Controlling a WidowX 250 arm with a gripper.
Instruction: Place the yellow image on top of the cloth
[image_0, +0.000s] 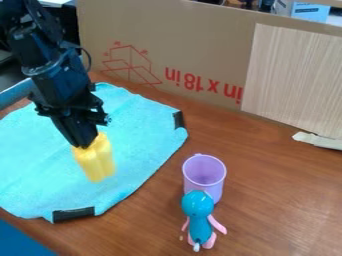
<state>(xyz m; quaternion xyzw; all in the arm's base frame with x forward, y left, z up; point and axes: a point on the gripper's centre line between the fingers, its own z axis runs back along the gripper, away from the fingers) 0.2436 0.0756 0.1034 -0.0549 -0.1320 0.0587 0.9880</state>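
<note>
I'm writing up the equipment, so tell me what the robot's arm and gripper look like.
The arm is black, with chunky, angular segments and joints, and a thin dark cable loops out at one side. The gripper is black too, narrower than the arm above it.

The light is bright and diffuse; soft glare pales the wooden table (280, 200) right of the purple cup (204, 172), whose inside is shaded, and the blue toy figure (199, 222) before it catches highlights
</note>
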